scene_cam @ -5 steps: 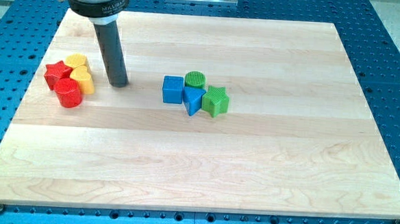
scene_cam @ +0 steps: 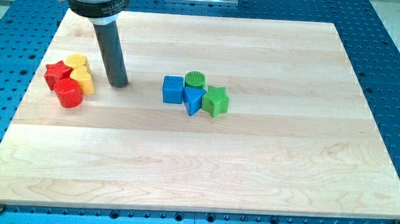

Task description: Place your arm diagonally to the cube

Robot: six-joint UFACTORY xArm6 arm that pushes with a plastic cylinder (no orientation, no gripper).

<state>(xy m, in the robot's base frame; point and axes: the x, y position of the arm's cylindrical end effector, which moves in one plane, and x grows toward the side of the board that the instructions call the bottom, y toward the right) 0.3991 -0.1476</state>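
Note:
A blue cube (scene_cam: 173, 89) sits near the middle of the wooden board (scene_cam: 204, 160). My tip (scene_cam: 120, 84) rests on the board to the view's left of the cube, about level with it and a block's width or two away. A green cylinder (scene_cam: 195, 79), a blue triangular block (scene_cam: 193, 100) and a green star (scene_cam: 215, 101) crowd the cube's right side.
To the left of my tip lies a cluster: a red star (scene_cam: 56, 73), a red cylinder (scene_cam: 68, 93), a yellow heart-like block (scene_cam: 84, 80) and another yellow block (scene_cam: 76, 61). The board lies on a blue perforated table (scene_cam: 395, 53).

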